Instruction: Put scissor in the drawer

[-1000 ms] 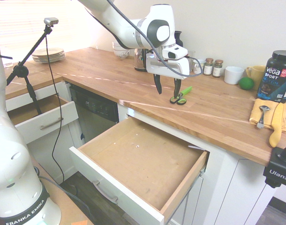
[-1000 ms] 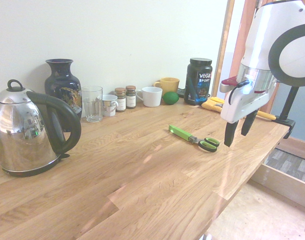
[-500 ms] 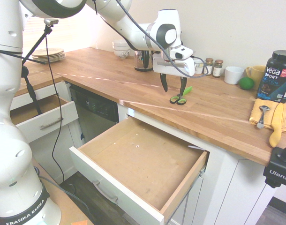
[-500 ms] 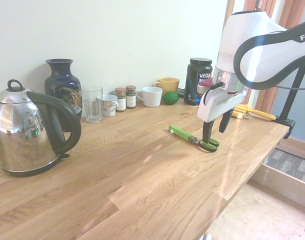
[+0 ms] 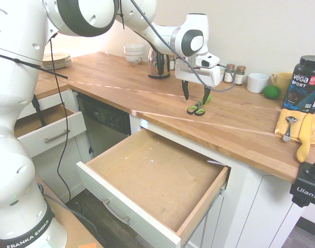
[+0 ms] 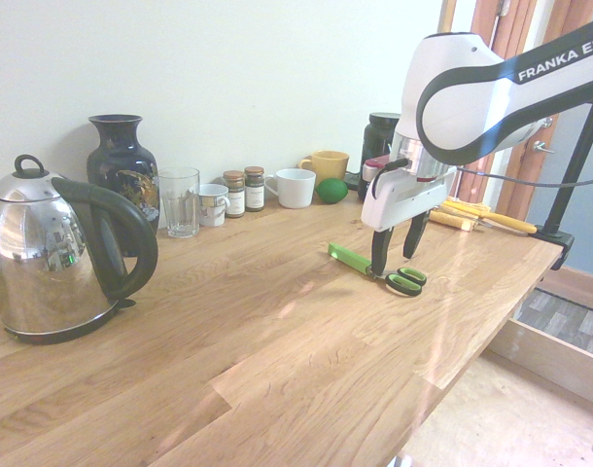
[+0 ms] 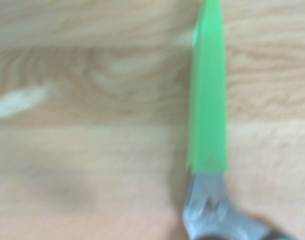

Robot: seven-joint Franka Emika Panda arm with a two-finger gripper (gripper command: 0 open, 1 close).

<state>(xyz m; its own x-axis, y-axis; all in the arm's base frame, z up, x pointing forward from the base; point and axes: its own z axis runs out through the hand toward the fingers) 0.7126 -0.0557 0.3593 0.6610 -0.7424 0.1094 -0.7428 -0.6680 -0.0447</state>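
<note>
In the first exterior view my jaws (image 5: 196,94) stand wide apart, two dark tapered fingers pointing down over the scissor (image 5: 197,109), which lies flat on the table (image 5: 240,116); the table is smooth wood in long planks, crossed by pale streaks of light; the scissor's loops are rounded, black and green, and lie near the front edge; below that edge the drawer (image 5: 157,170) stands pulled out, a shallow box of bare light-brown wood with a white front and a curved metal bar handle (image 5: 115,211); to one side a folded yellow cloth (image 5: 289,123) carries a shiny metal spoon (image 5: 289,128). In the second exterior view my fingers hang apart above the scissor, its slim green-covered blades aimed away from the table's front edge; bare wood spreads between it and the rounded, mirror-bright kettle (image 6: 58,263); towards the wall stand a glossy dark vase (image 6: 123,180), a clear ribbed glass (image 6: 181,202), a white mug (image 6: 295,188) and a smooth green ball (image 6: 331,191), well apart from the scissor. In the wrist view the straight green blade cover runs down to grey metal at the pivot; blurred wood grain lies open on both sides of it.
</note>
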